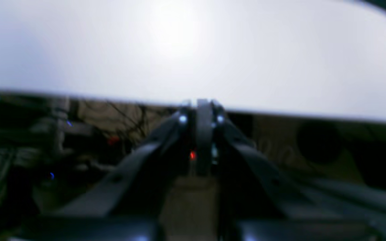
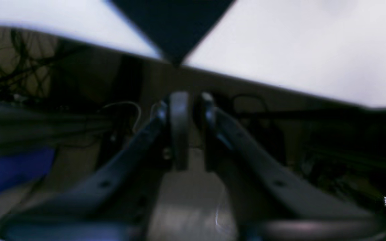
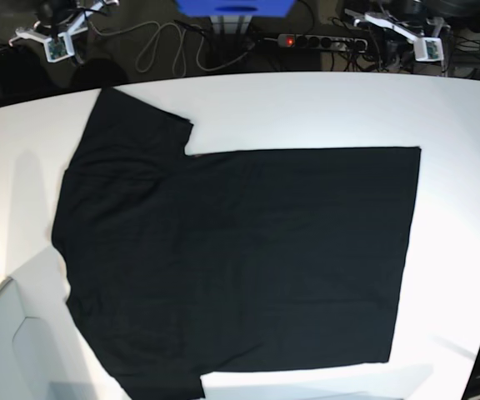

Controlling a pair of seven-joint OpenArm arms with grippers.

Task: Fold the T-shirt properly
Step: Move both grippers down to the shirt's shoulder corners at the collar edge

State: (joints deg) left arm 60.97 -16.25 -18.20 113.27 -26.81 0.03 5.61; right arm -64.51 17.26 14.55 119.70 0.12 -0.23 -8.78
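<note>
The large black short-sleeved cloth T-shirt [image 3: 240, 258] lies spread flat on the white table [image 3: 465, 192], unfolded. Left gripper [image 1: 201, 117] and right gripper [image 2: 188, 108]: jaws slightly parted, empty. Next, you must grasp an edge.

Both wrist views blurred: left gripper [image 1: 201, 115] has 2 dark grey tapering fingers with a paler grey pad and 2 shiny screws near the tips. Right gripper [image 2: 189, 107] is the same build, dark grey with pale pad.
</note>
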